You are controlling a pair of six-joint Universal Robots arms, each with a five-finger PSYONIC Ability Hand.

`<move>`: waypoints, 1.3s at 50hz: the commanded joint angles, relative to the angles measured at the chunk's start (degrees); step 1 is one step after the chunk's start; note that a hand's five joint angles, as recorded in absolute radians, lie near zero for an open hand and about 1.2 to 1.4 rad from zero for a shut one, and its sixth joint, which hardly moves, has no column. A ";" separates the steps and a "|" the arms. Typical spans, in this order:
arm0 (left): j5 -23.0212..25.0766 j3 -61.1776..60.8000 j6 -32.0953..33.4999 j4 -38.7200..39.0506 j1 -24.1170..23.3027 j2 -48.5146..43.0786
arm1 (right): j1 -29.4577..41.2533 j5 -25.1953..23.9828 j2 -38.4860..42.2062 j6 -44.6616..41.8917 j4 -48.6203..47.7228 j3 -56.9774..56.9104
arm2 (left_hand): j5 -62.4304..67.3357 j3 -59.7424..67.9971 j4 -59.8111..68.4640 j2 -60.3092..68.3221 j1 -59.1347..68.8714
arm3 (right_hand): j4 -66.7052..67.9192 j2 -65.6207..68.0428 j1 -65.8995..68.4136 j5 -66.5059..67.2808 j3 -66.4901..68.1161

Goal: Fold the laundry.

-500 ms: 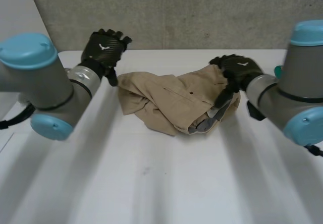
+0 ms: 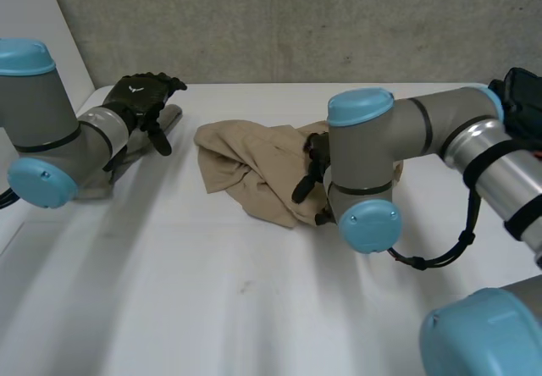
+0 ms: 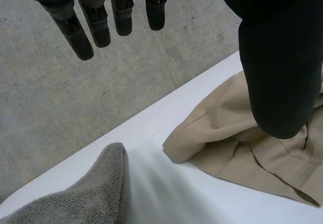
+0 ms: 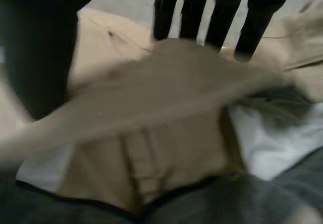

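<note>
- The tan garment is lying crumpled on the far middle of the white table. Its long axis is running across the table from side to side, and a loose lobe is bunching at its left end.
- The right hand is sitting on the garment's right half. The right arm is reaching in over that end and hiding part of it in the head view.
- In the right wrist view that hand's fingers are pointing straight, with the thumb standing well apart from them. A raised fold of the tan cloth is running across at the fingertips. Nothing is showing it pinched, so the hand is reading as spread rather than gripping.
- Below that fold a pale lining is showing, so the garment is probably lying partly turned open.
- The left hand is hovering well apart from the garment, off its left end. Its fingers are hanging straight and relaxed, the thumb is standing wide, and it is holding nothing.
- A grey towel is lying beneath the left hand, near the garment's left corner but not touching it.
- By this reading the right hand is much the nearer, being on the cloth itself. The coming move is likely turning on the garment's free left end, which is lying inward from the left hand, toward the table's middle and in line with the garment's long axis.
</note>
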 commanded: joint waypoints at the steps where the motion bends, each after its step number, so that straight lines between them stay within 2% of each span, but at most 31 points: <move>1: -0.10 0.74 0.24 0.63 -0.95 -1.15 | -0.09 2.91 -2.08 -2.83 0.52 -1.11 | -2.79 -1.93 -1.29 -1.61 -1.43 | 55.72 54.40 54.72 55.37 54.42; 4: -0.27 1.79 0.24 0.98 -1.22 -2.29 | 0.44 2.74 -7.18 -2.38 0.26 2.75 | -2.79 -1.93 -1.29 -1.61 -1.43 | 55.72 54.41 54.72 55.37 54.42; 8: -0.27 4.86 0.33 0.98 -1.74 -4.49 | 1.06 0.46 -17.38 -3.96 -5.17 11.19 | -2.79 -1.93 -1.29 -1.61 -1.43 | 55.72 54.41 54.72 55.37 54.42; 13: -0.18 9.61 0.41 -0.07 -3.58 -8.35 | 1.32 -9.28 -30.46 -14.31 -13.00 22.78 | -2.79 -1.93 -1.29 -1.61 -1.43 | 55.72 54.41 54.72 55.37 54.42; 16: -0.10 11.10 1.11 -1.82 -4.90 -9.59 | 1.50 -13.51 -36.09 -18.54 -14.15 26.83 | -2.79 -1.93 -1.29 -1.61 -1.43 | 55.72 54.41 54.72 55.37 54.42; 21: 0.51 11.64 2.26 -3.59 -6.66 -9.68 | 1.85 -14.40 -40.85 -21.54 -13.54 30.36 | -2.79 -1.93 -1.29 -1.61 -1.43 | 55.72 54.41 54.72 55.37 54.42; 25: 4.55 10.68 2.17 -5.87 -9.03 -8.63 | 1.67 -13.97 -42.18 -23.21 -13.89 31.51 | -2.79 -1.93 -1.29 -1.61 -1.43 | 55.72 54.41 54.72 55.37 54.42; 26: 5.17 10.06 2.26 -6.40 -9.39 -8.45 | 1.50 -13.88 -42.27 -23.39 -13.89 31.60 | 2.22 3.07 3.72 3.40 3.58 | 55.72 54.41 54.72 55.37 54.42; 28: 5.79 8.92 2.17 -7.45 -9.74 -7.84 | 1.23 -13.44 -42.27 -23.91 -13.89 31.60 | 22.20 23.06 23.70 23.39 23.57 | 55.72 54.41 54.72 55.37 54.42; 29: 5.62 7.96 2.17 -8.07 -9.48 -6.44 | 0.71 -12.91 -42.27 -24.61 -13.98 31.60 | 52.45 53.31 53.95 53.64 53.82 | 55.72 54.41 54.72 55.37 54.42; 30: 5.18 7.60 2.17 -8.33 -9.31 -5.56 | 0.27 -12.73 -42.36 -24.88 -14.07 31.51 | 65.25 66.10 66.75 66.43 66.61 | 55.72 54.41 54.72 55.37 54.42; 31: 4.57 7.25 2.08 -8.60 -9.04 -4.50 | -0.08 -12.47 -42.36 -25.23 -14.15 31.51 | 67.19 68.05 68.69 68.37 68.55 | 55.72 54.41 54.72 55.37 54.42; 37: -2.46 4.09 -1.68 -10.35 -7.11 8.12 | -2.45 -11.42 -44.11 -29.01 -14.42 32.12 | 67.21 68.07 68.71 68.39 68.57 | 55.72 54.41 54.72 55.37 54.42; 40: -3.35 2.77 -3.45 -10.97 -6.67 14.47 | -3.60 -11.68 -45.87 -30.06 -14.24 32.74 | 67.21 68.07 68.71 68.39 68.57 | 55.72 54.41 54.72 55.37 54.42; 44: -1.42 1.62 -5.21 -12.64 -6.40 23.53 | -4.83 -11.94 -49.73 -31.30 -14.15 34.23 | 67.21 68.07 68.71 68.39 68.57 | 55.72 54.41 54.72 55.37 54.42; 48: 4.01 2.14 -6.70 -17.81 -6.40 31.52 | -5.80 -13.60 -56.13 -32.44 -14.07 35.81 | 67.21 68.07 68.71 68.39 68.57 | 55.72 54.41 54.72 55.37 54.42; 52: 6.49 4.16 -7.93 -22.12 -6.32 35.92 | -6.41 -15.01 -60.97 -33.75 -12.76 36.08 | 67.21 68.07 68.71 68.39 68.57 | 55.72 54.41 54.72 55.37 54.42; 59: 3.95 10.66 -10.57 -25.91 -6.14 38.66 | -7.73 -15.54 -65.38 -35.43 -6.51 35.20 | 67.21 68.07 68.71 68.39 68.57 | 55.72 54.41 54.72 55.37 54.42; 65: 2.54 16.20 -10.40 -27.85 -4.12 36.30 | -7.03 -16.69 -66.09 -35.43 -4.13 33.80 | 67.21 68.07 68.71 68.39 68.57 | 55.72 54.41 54.72 55.37 54.42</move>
